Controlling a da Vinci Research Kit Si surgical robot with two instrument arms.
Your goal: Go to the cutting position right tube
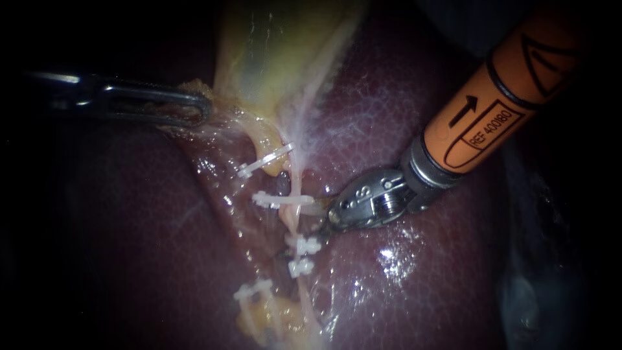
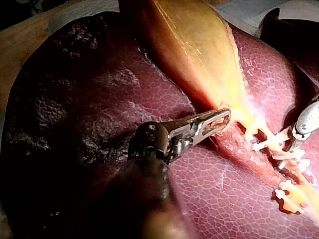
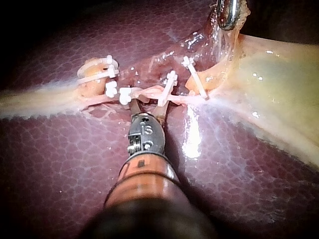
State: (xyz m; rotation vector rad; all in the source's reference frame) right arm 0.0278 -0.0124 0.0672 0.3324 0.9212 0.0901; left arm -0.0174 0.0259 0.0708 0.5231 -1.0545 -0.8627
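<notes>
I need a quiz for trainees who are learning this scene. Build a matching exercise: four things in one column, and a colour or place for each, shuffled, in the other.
Things
1. liver
2. gallbladder
3. clips
4. right instrument

Descriptions
A. white, clamped across the tubes
B. orange shaft, tip between two clips
C. dark red, mottled surface
D. pale yellow, narrowing towards the clips

Pairs: 1-C; 2-D; 3-A; 4-B
</notes>
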